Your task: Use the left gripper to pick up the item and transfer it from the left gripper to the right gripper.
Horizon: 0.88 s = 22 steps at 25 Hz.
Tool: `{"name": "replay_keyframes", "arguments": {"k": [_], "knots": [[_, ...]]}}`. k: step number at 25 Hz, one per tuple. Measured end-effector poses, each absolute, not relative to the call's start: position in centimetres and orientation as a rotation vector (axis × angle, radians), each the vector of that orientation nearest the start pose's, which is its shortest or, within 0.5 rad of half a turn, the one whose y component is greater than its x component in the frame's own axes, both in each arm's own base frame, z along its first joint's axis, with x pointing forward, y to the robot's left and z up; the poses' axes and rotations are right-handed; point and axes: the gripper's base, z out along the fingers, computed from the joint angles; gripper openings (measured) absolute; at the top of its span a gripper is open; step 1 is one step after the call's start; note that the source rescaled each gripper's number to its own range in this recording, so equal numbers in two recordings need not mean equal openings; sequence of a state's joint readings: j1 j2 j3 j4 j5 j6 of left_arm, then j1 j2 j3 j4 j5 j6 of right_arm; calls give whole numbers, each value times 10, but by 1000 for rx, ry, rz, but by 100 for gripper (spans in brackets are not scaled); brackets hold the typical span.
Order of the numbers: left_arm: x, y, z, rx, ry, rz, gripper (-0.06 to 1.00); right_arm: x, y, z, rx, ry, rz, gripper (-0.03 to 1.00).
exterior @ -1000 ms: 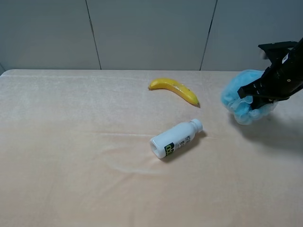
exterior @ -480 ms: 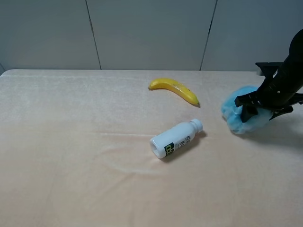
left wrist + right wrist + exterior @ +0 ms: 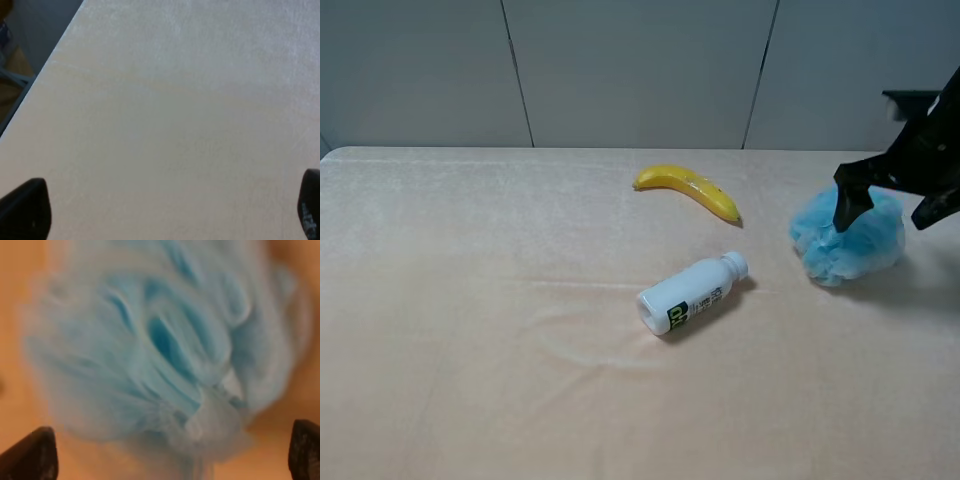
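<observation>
Light-blue mesh, the item, is seen at the right of the exterior high frame, resting on the peach tablecloth and apart from the fingers above it. The right gripper is held just over it with jaws spread wide; in the right wrist view only the two black fingertips show at the lower corners, with the pouf between and beyond them, ungripped. The left gripper is likewise wide open over bare cloth and is not visible in the exterior high frame.

Judged from this, the pouf has been set down on the right side and the step in hand is the right arm's withdrawal. A straight upward lift would be preferred, so that loose ruffles are not snagged and dragged by a fingertip.

Room is tight on one side only: the pouf lies close to the right border of the frame, and the table's edge there cannot be seen. Toward frame centre, the white bottle and the yellow banana lie well apart from the pouf, with open cloth between. Wide empty cloth fills the left half of the frame.
</observation>
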<state>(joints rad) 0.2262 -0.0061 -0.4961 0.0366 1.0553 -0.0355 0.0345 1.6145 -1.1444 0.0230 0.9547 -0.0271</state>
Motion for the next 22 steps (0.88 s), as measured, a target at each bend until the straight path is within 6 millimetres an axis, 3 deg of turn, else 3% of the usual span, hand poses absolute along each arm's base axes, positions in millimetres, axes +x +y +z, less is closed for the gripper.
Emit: {"name": "replay_keyframes", "arguments": {"k": [6, 12, 17, 22], "knots": [[-6, 2, 277, -268, 2022, 163, 99, 278, 11, 298, -77, 2842, 33, 100], [-6, 2, 277, -268, 2022, 163, 99, 232, 10, 337, -78, 2782, 40, 100], [-6, 2, 277, -268, 2022, 163, 99, 186, 9, 345, -78, 2712, 41, 100], [-6, 2, 277, -268, 2022, 163, 99, 142, 7, 330, -76, 2657, 41, 100]]}}
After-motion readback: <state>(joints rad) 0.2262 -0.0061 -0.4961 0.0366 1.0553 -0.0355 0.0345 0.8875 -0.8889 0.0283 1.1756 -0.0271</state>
